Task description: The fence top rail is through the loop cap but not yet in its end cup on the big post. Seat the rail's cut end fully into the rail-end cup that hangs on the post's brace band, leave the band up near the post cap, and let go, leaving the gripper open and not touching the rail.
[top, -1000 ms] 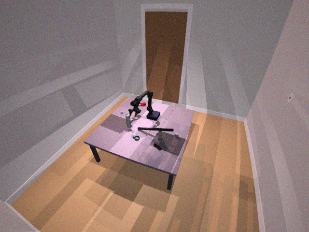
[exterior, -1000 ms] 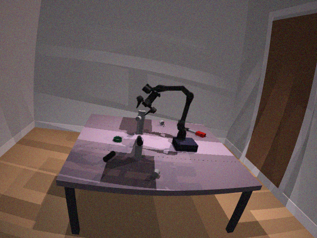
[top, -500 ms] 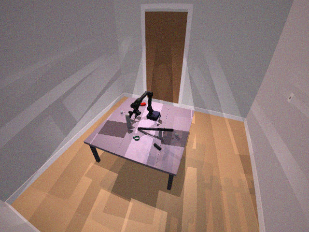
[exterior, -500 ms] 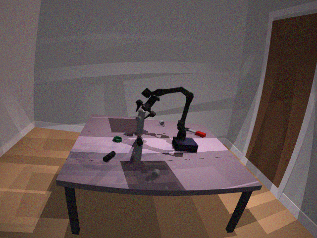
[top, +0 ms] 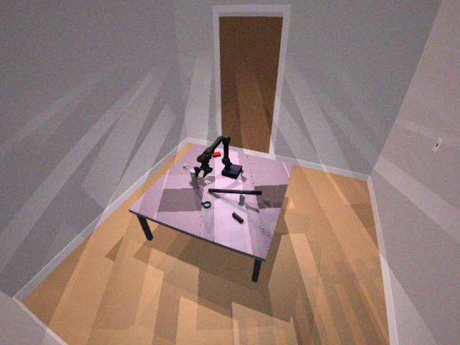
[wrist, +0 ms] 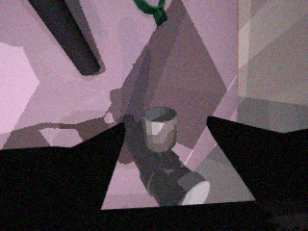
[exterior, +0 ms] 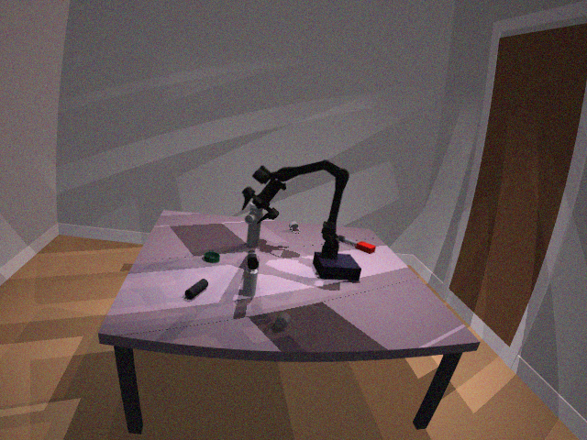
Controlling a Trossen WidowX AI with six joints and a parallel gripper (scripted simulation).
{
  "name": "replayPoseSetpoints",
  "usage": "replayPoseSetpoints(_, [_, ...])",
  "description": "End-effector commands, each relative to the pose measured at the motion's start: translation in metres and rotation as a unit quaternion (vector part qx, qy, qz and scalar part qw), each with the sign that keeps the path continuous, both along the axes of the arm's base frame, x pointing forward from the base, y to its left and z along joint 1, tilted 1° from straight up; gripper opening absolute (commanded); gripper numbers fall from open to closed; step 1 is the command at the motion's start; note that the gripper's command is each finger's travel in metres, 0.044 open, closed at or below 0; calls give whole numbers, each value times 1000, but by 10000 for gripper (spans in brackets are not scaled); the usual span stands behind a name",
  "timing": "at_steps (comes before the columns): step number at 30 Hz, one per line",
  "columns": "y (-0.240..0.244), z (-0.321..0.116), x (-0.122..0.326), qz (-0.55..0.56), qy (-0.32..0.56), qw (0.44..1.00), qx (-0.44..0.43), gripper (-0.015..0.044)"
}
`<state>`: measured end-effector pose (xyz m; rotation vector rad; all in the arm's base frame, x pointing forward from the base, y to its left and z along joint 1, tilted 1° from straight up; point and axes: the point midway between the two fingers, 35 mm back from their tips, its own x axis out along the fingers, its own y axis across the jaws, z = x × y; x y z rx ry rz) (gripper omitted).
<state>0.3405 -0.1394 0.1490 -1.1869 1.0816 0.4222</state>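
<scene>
In the exterior view, nearest among the task's parts, a short grey post [top: 241, 200] [exterior: 249, 284] stands upright under a long, dark, round rail [top: 234, 192] [exterior: 252, 261] [wrist: 67, 38], which is seen almost end-on. The rail is carried raised above the table across this post; the loop cap's grip around it is too small to be made out.

Farther back, a taller, pale grey post [top: 193, 179] [exterior: 253, 235] [wrist: 196, 193] stands upright. A short, hollow grey cup [exterior: 250, 216] [wrist: 161, 137] is seen high on its side, its open mouth visible in the wrist view. The rail's cut end lies outside that mouth, with a gap between them. The support stage appears complete, while seating remains to be done; the band seems suitably high, near the post's top.

The rail looks straight, smooth and matt, with a plain blunt end. By judgement, cup and rail must be brought into line before they are joined.

The black parallel-jaw gripper [top: 202, 174] [exterior: 252, 213] [wrist: 166, 123] is spread almost fully around the cup region; nothing is held. Its release from a seated rail is left for later.
</scene>
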Motion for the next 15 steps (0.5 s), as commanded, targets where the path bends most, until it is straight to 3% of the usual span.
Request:
replayPoseSetpoints(1, [-1,-8,2,2,4,1000,1,440])
replayPoseSetpoints(15, [-7,-28,12,2,4,1000,0,440])
